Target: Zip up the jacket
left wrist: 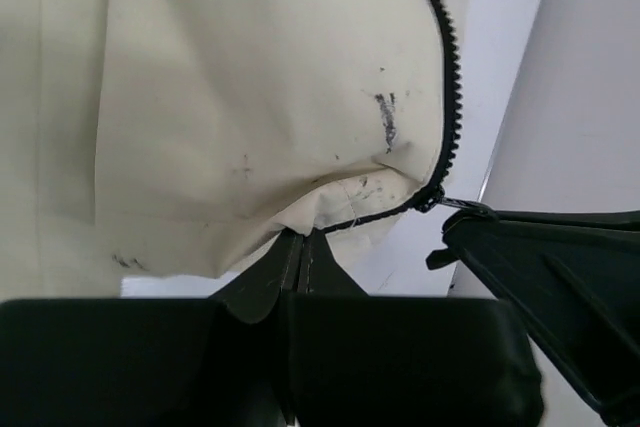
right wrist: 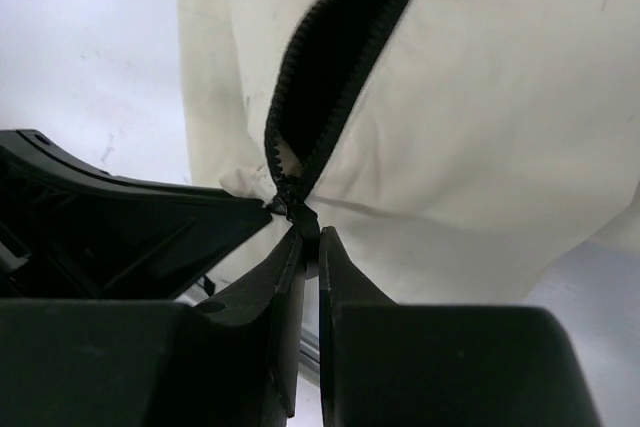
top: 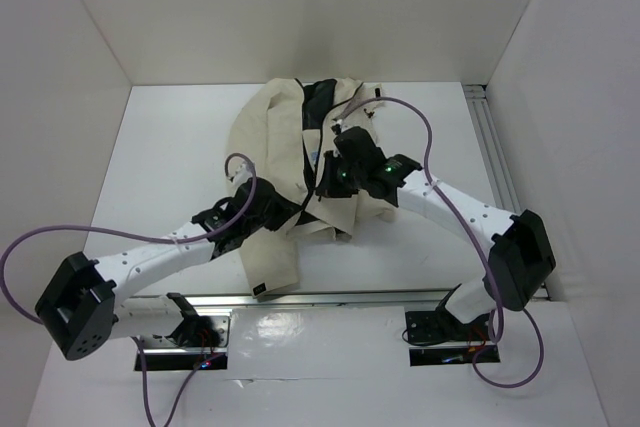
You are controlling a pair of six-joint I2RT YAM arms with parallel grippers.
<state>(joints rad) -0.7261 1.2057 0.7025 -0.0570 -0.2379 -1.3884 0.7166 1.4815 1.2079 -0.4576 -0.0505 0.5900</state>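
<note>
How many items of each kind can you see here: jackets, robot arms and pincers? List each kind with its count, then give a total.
Jacket: 1
Robot arms: 2 (left arm, right arm)
Pincers: 2 (left pincer, right pincer)
Total: 5

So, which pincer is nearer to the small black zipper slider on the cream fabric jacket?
Right. The right pincer holds the zipper slider by its pull; the left pincer clamps the cream jacket hem just beside it.
</note>
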